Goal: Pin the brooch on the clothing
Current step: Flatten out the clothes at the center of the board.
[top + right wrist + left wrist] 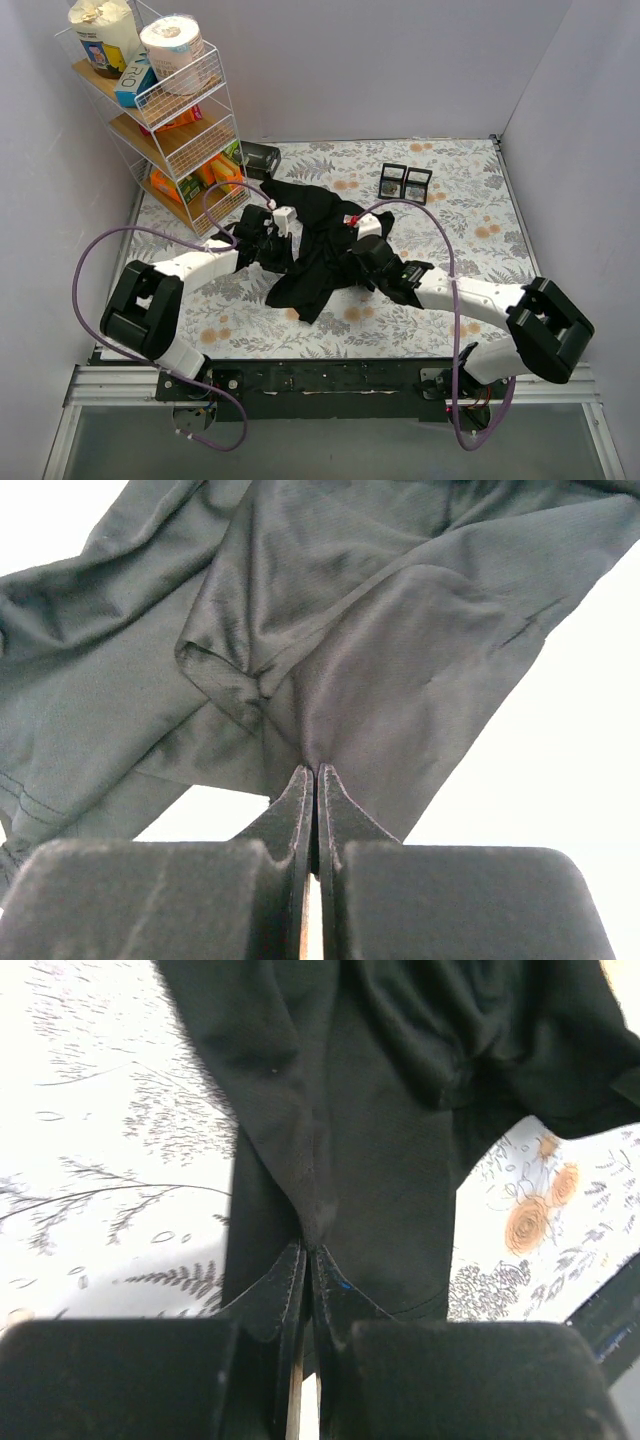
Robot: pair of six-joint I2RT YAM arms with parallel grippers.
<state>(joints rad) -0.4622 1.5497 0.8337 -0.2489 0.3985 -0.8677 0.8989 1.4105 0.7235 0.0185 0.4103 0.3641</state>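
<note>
Pinching the black T-shirt [318, 235] from both sides.
The left gripper [310, 1252] and right gripper [315, 772] each clench a fold, likely to spread it.

I see plain white walls [400, 70] boxing in my floral-patterned table [472, 212], with a wire shelf rack [172, 135] standing far left.

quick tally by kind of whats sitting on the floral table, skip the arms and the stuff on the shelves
black t-shirt: 1
small black square boxes: 2
dark box beside the rack: 1
wire rack: 1
total: 5
</note>
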